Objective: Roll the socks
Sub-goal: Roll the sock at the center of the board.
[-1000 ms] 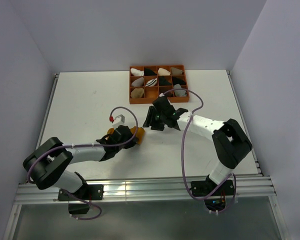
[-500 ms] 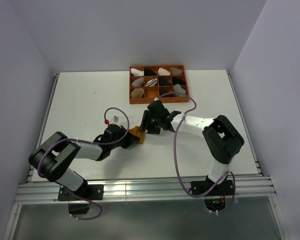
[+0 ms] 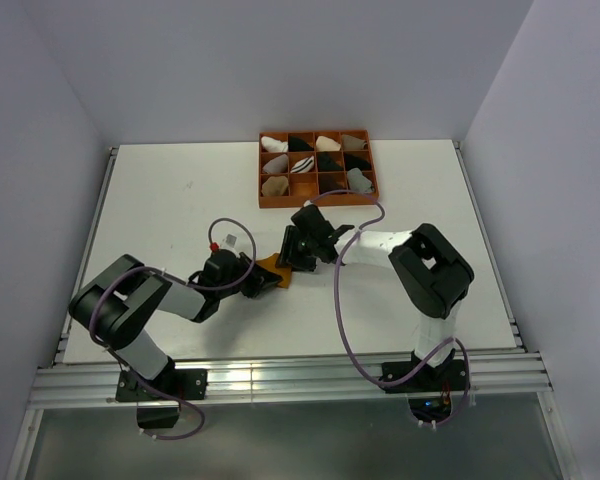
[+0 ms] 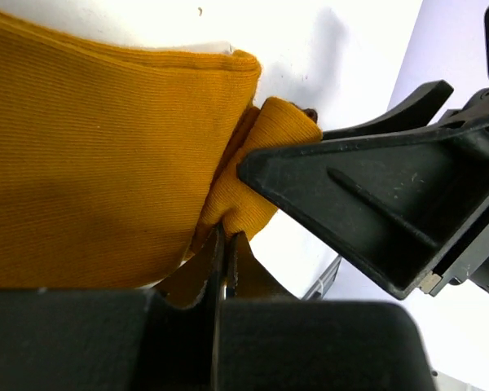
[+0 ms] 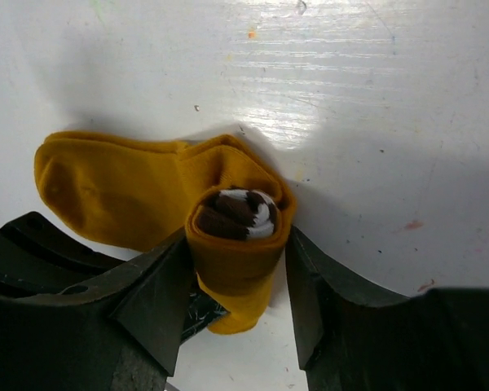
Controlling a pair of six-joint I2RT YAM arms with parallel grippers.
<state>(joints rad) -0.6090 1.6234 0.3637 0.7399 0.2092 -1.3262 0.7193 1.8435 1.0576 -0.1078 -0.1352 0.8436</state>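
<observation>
Right wrist view: mustard sock [image 5: 106,187] lies on the white table [image 5: 375,98], one end rolled into a tight coil with brown-and-white cuff stripes showing at its core; right gripper [image 5: 238,252] stands fairly wide, a finger pressed to each side of that coil. Left wrist view: left gripper [image 4: 222,261] is closed tight, nipping a fold of the same sock. From the top external view I place the sock mid-table, on the near side of the orange tray [image 3: 317,203].

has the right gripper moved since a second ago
Yes: the right gripper has shifted left and a little toward the near edge, away from the orange tray.
</observation>
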